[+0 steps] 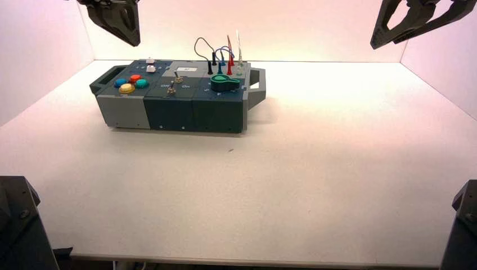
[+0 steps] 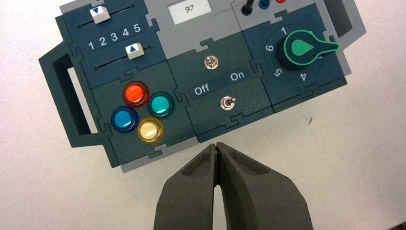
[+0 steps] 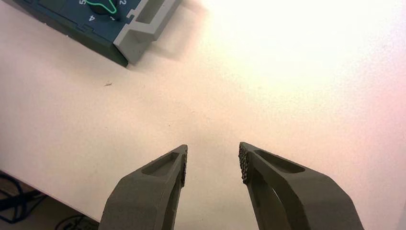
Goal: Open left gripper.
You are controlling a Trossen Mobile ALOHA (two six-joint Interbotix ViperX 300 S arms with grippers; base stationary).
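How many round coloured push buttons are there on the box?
4, in a cluster on the box at its left end: orange-red button, teal button, blue button, yellow button. None seems hidden.

display (image 2: 190, 10): we read 97
slider scale (image 2: 114, 38): 1 2 3 4 5
switch plate (image 2: 218, 82): Off, On
knob dial (image 2: 292, 53): 1, 6, 5, 4

Bright, even light with glare washing the table (image 3: 306, 52) and a soft shadow beside the box (image 1: 174, 107).
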